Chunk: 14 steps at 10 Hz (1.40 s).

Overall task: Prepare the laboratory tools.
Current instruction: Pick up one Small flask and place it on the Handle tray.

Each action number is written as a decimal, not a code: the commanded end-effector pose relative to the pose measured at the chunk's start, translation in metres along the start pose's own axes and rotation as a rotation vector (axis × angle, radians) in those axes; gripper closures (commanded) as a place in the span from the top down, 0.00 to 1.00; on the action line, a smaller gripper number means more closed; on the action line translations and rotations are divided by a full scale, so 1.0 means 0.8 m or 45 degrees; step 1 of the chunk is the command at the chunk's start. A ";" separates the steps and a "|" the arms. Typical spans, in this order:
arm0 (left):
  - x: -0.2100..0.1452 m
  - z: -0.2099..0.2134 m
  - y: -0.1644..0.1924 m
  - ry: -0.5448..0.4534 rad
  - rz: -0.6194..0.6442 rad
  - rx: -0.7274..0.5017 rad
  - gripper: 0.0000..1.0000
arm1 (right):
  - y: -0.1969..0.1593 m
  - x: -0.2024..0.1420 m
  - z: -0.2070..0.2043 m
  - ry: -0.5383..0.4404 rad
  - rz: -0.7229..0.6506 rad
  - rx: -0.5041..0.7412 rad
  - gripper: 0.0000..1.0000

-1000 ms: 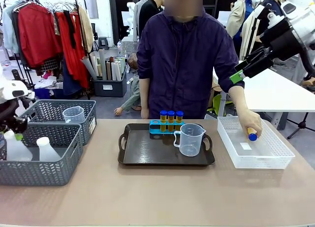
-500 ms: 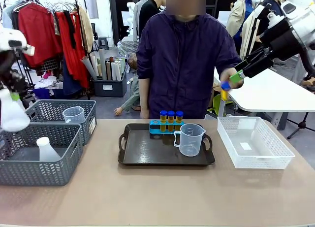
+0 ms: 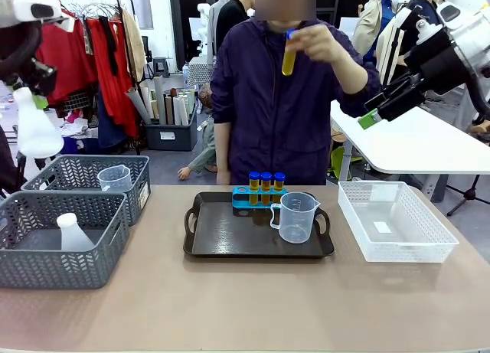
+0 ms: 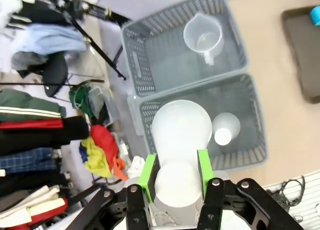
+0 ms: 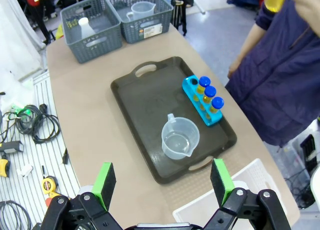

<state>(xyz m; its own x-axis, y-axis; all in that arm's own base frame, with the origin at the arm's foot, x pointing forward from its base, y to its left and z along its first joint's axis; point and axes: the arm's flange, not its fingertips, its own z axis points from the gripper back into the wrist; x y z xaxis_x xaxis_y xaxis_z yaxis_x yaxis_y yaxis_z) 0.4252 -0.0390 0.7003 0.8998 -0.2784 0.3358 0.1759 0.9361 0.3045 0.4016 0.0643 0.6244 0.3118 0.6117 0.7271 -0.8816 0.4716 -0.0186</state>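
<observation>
A tan surface point(image 3: 230, 299) runs across the room. Behind it are a clothes rail hung with red garments point(image 3: 73, 50) on the left and a white table point(image 3: 429, 142) on the right.

On the surface I count two grey baskets side by side at the left, the near one point(image 3: 57, 265) and the far one point(image 3: 84, 169), a dark tray point(image 3: 230, 234) in the middle and a white mesh basket point(image 3: 394, 242) on the right.

There are two flasks. One flask point(image 4: 181, 127) hangs high above the grey baskets, its neck pinched between the green pads of the left fingers point(image 4: 177, 169). The second flask point(image 3: 73, 232) stands in the near basket.

There are two beakers: one beaker point(image 3: 295, 217) on the tray, the other beaker point(image 3: 115, 177) in the far basket.

There are four amber tubes with blue caps. Three tubes point(image 3: 266, 181) stand in a blue rack point(image 3: 243, 200) at the tray's far edge, just behind the beaker on the tray. The fourth tube point(image 3: 289, 58) is held up at head height in the person's hand point(image 3: 321, 43).

The right fingers point(image 5: 161, 177) are spread wide, holding nothing, high above the right end of the surface.
</observation>
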 end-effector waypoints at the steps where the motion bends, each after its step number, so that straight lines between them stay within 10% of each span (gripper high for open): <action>1: 0.008 0.021 0.009 -0.003 -0.022 -0.009 0.00 | 0.000 0.001 0.000 -0.012 0.004 0.004 1.00; 9: 0.007 0.015 -0.001 0.001 -0.013 -0.010 0.00 | 0.000 0.001 0.000 -0.012 0.004 0.004 1.00; 14: 0.086 0.052 -0.099 -0.003 -0.295 -0.158 0.00 | 0.000 0.001 0.000 -0.012 0.004 0.004 1.00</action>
<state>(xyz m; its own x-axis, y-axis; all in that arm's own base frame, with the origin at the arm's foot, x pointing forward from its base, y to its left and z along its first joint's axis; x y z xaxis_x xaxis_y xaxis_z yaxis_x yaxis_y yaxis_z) 0.4401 -0.1320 0.7271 0.8462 -0.4450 0.2931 0.3701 0.8866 0.2775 0.4015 0.0644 0.6245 0.3115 0.6119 0.7270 -0.8817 0.4715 -0.0191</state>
